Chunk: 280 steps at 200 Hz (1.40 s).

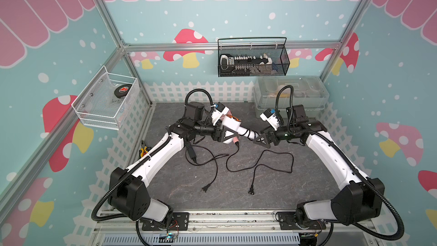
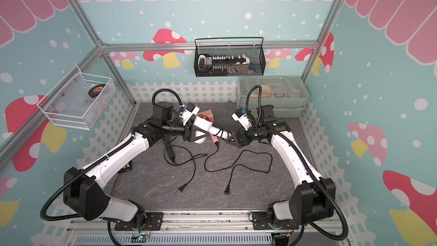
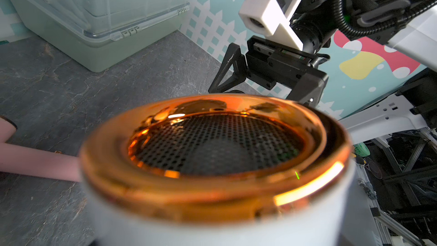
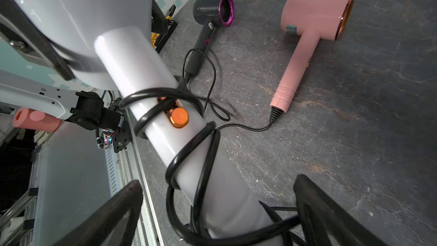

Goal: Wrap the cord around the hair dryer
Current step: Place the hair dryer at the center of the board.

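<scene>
Left pincer (image 1: 225, 135) grasping white hair dryer (image 1: 233, 124), right pincer (image 1: 259, 139) released, black cord (image 4: 151, 90) coiled round handle (image 4: 132, 67)

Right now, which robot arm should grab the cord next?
Probably the right. The right gripper is open and holding nothing, at the handle of the white hair dryer, where the cord is coiled. The left gripper is busy holding the dryer's body.
</scene>
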Available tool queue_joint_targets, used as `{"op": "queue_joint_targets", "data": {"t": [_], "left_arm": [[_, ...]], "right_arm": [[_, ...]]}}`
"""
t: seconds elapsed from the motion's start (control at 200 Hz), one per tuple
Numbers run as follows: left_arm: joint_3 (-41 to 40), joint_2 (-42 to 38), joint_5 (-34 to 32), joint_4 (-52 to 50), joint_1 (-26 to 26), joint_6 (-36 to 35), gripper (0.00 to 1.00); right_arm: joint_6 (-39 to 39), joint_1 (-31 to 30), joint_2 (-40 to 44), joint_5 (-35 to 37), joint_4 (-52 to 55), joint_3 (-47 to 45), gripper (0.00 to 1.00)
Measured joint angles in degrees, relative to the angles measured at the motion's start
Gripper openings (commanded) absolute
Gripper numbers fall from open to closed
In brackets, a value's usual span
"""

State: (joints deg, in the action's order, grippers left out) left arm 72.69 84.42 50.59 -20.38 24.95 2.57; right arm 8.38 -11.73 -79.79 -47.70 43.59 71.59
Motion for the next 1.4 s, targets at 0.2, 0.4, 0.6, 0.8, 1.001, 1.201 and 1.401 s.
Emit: {"op": "queue_joint_targets", "data": {"t": [0.2,0.4,0.6,0.8,1.001,1.201,1.401], "left_arm": [[1.20,0.00,0.33,-0.83,-0.17,0.00,0.00],[2.47,0.00,0.63,-0.90,-0.20,-0.02,0.00],[2.56,0.13,1.03,-1.73,-0.52,-0.07,0.00],[2.71,0.83,2.08,-1.75,-0.96,-0.24,0.00],[2.84,1.97,3.43,-1.64,-1.75,-0.24,0.00],[2.84,2.89,3.72,-1.68,-1.42,-0.70,0.00],[2.84,3.69,3.78,-1.73,-1.14,-1.77,0.00]], "right_arm": [[-0.07,-0.02,-0.87,-3.39,-1.38,-0.57,0.97],[0.17,-0.74,-2.95,-5.51,-1.92,-0.66,0.88],[0.59,-0.76,-4.11,-6.03,-2.01,-0.72,0.79],[2.38,-0.83,-4.26,-6.73,-1.57,-0.79,0.62],[3.39,-1.03,-4.61,-7.02,-1.03,-1.14,0.64],[2.67,-1.05,-5.25,-6.64,-0.81,-1.14,0.67],[3.37,-1.07,-6.23,-6.36,-0.24,-1.14,0.61]]}}
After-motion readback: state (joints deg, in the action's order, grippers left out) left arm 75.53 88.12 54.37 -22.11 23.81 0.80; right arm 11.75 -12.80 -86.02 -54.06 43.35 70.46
